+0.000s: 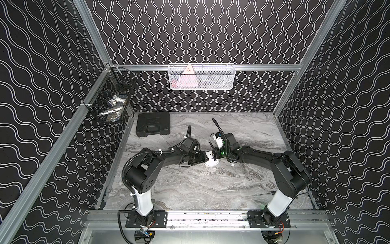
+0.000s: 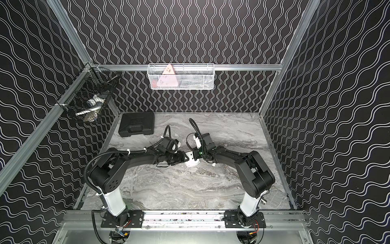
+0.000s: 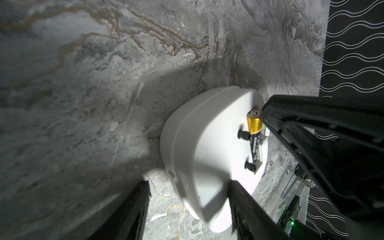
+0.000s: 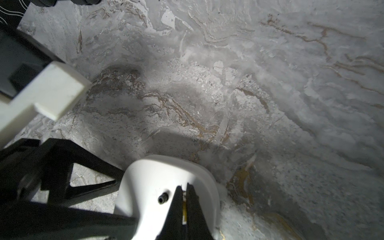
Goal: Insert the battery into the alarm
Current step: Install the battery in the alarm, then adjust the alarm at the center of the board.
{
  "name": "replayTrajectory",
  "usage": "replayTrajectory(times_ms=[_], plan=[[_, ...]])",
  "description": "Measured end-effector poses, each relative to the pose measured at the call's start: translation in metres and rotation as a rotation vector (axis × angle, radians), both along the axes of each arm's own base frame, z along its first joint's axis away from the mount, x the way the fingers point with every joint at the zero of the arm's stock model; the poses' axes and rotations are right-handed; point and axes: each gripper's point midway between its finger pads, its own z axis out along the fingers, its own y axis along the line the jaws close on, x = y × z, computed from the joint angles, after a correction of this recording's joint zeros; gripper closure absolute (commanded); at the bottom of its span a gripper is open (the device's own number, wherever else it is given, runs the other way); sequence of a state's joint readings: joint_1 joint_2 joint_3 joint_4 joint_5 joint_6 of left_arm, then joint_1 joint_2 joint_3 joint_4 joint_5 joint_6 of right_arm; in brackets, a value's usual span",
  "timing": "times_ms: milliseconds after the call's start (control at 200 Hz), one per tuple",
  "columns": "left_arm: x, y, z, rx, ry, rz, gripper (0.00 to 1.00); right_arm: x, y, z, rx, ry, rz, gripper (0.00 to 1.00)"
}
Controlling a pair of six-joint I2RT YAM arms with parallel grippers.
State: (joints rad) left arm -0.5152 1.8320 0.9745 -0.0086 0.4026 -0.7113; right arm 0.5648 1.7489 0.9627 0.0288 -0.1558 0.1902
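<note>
Right gripper (image 4: 184, 188): clenched. My two fingertips (image 4: 178, 194) close on themselves with only a sliver between them, and the battery's gold shows through that sliver. The closed tip bears on the gold end of the battery (image 3: 255, 135), at its terminal nub.

Battery: it lies in the rectangular slot on the white back of the alarm (image 3: 203, 149). Its long axis runs along that back, parallel to the line of the two black knobs (image 3: 244, 135) just beside it. The gold end points away from my left gripper (image 3: 189, 182) and the black end points toward it. The black end sits down in the slot. The gold end appears slightly proud, and I cannot tell whether the cell is fully seated.

Left gripper: part open, fingers straddling the alarm. One finger (image 3: 245, 207) lies against the alarm's back. In the left wrist view a strip of surface (image 3: 83, 83) shows between the other finger and the alarm's rim, so I cannot tell whether the alarm is clamped or only bracketed.

Alarm: in both top views it rests tilted near the middle of the marbled surface, back turned upward, between my two wrists.

Farther out: a closed black case (image 1: 153, 124) lies at the far left corner of the surface, well apart. A white wire basket (image 1: 201, 77) hangs on the back wall, and a black wire basket (image 1: 111, 101) on the left wall.
</note>
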Motion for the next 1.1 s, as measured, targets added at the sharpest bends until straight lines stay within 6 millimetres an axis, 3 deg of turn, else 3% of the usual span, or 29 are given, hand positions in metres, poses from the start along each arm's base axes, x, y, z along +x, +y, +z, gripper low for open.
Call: replayTrajectory(times_ms=[395, 530, 605, 746, 916, 1036, 1101], plan=[[-0.001, 0.0, -0.001, -0.002, 0.005, -0.005, 0.35, -0.005, -0.004, -0.011, -0.013, 0.002, -0.006, 0.95], [-0.001, -0.001, -0.001, -0.003, 0.005, -0.006, 0.35, -0.007, -0.003, -0.006, -0.007, 0.015, -0.011, 0.86], [0.0, -0.001, 0.0, -0.003, 0.005, -0.007, 0.35, -0.011, -0.002, 0.002, 0.0, 0.042, -0.017, 0.74], [0.0, -0.001, 0.0, -0.002, 0.006, -0.007, 0.34, -0.003, -0.004, 0.045, 0.063, -0.014, -0.065, 0.57], [-0.001, 0.0, 0.003, 0.004, 0.008, -0.008, 0.26, 0.005, -0.053, 0.073, 0.079, -0.034, -0.294, 0.5], [-0.003, 0.004, 0.008, 0.021, 0.008, 0.003, 0.16, 0.005, -0.103, 0.07, 0.056, 0.023, -0.493, 0.52], [-0.004, 0.005, 0.013, 0.021, 0.002, 0.006, 0.11, 0.002, -0.125, 0.06, 0.026, 0.065, -0.572, 0.6]])
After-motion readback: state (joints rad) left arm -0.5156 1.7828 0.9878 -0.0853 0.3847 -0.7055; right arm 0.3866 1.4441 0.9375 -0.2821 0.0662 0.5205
